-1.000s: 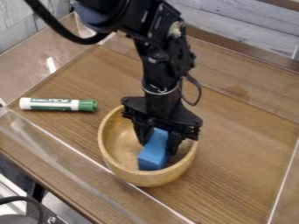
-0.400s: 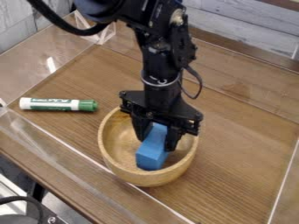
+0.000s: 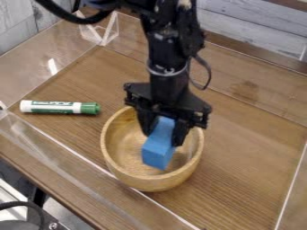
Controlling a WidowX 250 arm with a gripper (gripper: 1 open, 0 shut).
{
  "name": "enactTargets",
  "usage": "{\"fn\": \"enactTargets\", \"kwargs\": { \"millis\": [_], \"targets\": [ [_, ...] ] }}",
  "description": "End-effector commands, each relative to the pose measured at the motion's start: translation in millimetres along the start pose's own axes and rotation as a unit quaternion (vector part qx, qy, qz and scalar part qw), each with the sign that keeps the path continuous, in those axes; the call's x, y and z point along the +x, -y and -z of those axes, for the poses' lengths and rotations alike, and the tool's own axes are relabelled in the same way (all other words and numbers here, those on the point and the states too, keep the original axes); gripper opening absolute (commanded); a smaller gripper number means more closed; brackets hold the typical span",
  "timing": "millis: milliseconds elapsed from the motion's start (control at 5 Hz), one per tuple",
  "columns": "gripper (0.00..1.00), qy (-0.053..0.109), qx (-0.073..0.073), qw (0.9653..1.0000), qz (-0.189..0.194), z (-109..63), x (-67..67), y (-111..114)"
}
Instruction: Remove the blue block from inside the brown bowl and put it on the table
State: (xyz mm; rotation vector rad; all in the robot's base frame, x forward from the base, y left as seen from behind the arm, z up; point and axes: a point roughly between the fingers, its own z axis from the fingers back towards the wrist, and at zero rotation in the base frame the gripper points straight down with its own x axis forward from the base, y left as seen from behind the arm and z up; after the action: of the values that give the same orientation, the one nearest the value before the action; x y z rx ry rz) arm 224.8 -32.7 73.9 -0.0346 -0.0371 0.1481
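We saw the black fingers [image 3: 166, 135] pointing straight down over the brown bowl [image 3: 120, 153], closed on the upper end of the blue block [image 3: 159, 147] and gripping it from both sides. The block hung tilted, its top caught between the fingers and its lower end down inside the bowl's hollow, near the middle of the rounded inside; we could not tell whether that lower end touched the wood or hung just clear of it. The bowl sat on the glossy wood-grain counter [image 3: 246, 126], near its front edge, and nothing else lay in it. To the left of the bowl, apart from it, a green-and-white marker [image 3: 57, 108] lay flat on the counter, its green cap end toward the bowl. Low clear plastic walls [image 3: 74, 154] edged the counter. The black arm [image 3: 171, 45] rose from the fingers toward the top of the view.
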Motion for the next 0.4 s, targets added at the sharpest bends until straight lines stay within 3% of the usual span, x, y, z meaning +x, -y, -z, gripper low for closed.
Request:
{"fn": "enactTargets", "kwargs": {
  "millis": [0, 200],
  "targets": [
    [0.0, 0.035, -0.008, 0.9993, 0.002, -34.8, 14.1, 10],
    [0.0, 0.041, -0.011, 0.9991, 0.003, -55.6, 18.2, 20]
  ]
}}
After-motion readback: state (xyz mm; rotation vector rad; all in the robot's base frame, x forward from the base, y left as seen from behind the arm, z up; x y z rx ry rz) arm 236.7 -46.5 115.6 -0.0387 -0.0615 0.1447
